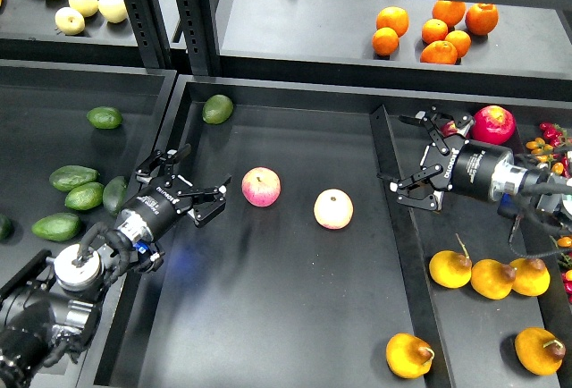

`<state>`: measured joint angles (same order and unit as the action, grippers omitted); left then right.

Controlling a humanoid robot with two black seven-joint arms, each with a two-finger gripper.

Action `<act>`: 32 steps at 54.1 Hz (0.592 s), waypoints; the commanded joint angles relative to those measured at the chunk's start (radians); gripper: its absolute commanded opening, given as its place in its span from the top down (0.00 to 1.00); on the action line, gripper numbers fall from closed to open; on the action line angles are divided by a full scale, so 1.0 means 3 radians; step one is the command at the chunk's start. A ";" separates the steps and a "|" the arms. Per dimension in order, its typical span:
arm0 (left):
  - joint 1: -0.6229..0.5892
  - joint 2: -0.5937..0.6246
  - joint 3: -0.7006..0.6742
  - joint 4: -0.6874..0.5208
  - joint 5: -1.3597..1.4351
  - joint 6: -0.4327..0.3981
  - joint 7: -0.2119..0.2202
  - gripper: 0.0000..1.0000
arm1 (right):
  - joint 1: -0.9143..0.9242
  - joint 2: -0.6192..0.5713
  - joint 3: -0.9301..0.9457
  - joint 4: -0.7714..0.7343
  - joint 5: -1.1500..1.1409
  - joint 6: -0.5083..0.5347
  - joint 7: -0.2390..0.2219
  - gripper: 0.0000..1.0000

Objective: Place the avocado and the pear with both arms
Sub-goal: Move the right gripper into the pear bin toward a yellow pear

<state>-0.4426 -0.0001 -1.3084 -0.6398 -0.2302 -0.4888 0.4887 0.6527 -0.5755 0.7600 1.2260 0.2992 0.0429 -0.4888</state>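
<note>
On my far left, in the left tray [54, 102], lies a cluster of dark green avocados; the long glossy avocado [57, 226] that I take for the task's own lies lowest in the group, near the tray's front left, with two others [73, 177] and [85, 196] just above it and a rounder one [105, 118] well apart toward the back. My left gripper [198, 184] hovers over the left edge of the middle tray [295, 334], its two fingers spread apart and holding nothing, pointing toward the pink-red apple [261, 186] that lies near it on the tray floor. A shorter green avocado [217, 108] rests at the back left corner of that same tray, and a paler pink-yellow apple [333, 208] lies just right of the first apple, not touching it. Farther right, my right gripper [418, 160] reaches in over the divider between the middle and right trays, fingers wide apart and empty. Behind its wrist sits a red apple [493, 124]. Below it in the right tray are the pears: one pear [450, 268] lies in a row with two more [492, 278] and [530, 276], the three close together, and two others [409, 355] and [539, 350] lie closer to the front. On the back shelf, a pile of oranges [435, 30] sits at upper right and pale yellow fruit [85, 1] at upper left.
</note>
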 commanded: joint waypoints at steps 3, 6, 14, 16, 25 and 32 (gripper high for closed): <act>0.0125 0.0000 -0.0051 -0.0087 -0.0041 0.0000 0.0000 0.01 | 0.0365 -0.0152 -0.0488 0.0086 0.0005 0.0031 0.0000 0.00; 0.0146 0.0000 -0.0051 -0.0097 -0.0041 0.0000 0.0000 0.01 | 0.0478 -0.0183 -0.0646 0.0101 0.0005 0.0051 0.0000 0.00; 0.0207 0.0000 -0.0051 -0.0138 -0.0041 0.0000 0.0000 0.01 | 0.0790 -0.0198 -0.0989 0.0106 0.0005 0.0118 0.0000 0.00; 0.0217 0.0000 -0.0051 -0.0138 -0.0041 0.0000 0.0000 0.01 | 0.0881 -0.0198 -0.1055 0.0106 0.0005 0.0143 0.0000 0.00; 0.0228 0.0000 -0.0051 -0.0143 -0.0036 0.0000 0.0000 0.01 | 0.1189 -0.0117 -0.1285 0.0070 -0.0041 0.0429 0.0000 0.00; 0.0269 0.0000 -0.0046 -0.0148 -0.0035 0.0000 0.0000 0.01 | 0.1373 -0.0101 -0.1638 0.0080 -0.0271 0.0598 0.0000 0.00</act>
<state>-0.3710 -0.0001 -1.3237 -0.6826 -0.2423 -0.4888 0.4888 1.0164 -0.6106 0.3559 1.2484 0.2731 0.1764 -0.4888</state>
